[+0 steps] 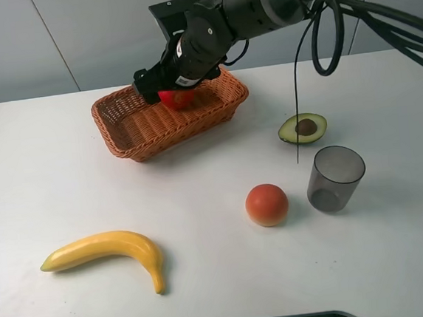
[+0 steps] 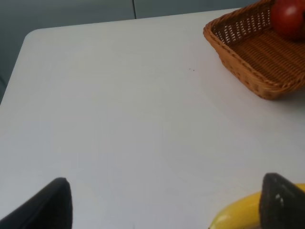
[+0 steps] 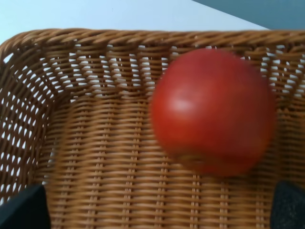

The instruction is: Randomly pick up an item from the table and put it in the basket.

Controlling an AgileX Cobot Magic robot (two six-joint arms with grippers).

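We see the right fingers (image 3: 23,211) spread wide over the basket (image 1: 171,134), gripping nothing. The red apple (image 3: 212,112) shows blurred inside the basket, clear of both fingertips; we cannot tell whether it touches the woven floor. The left fingers (image 2: 47,205) are also wide apart and empty, low over the white desk (image 1: 66,186), just beside the banana (image 2: 236,214).
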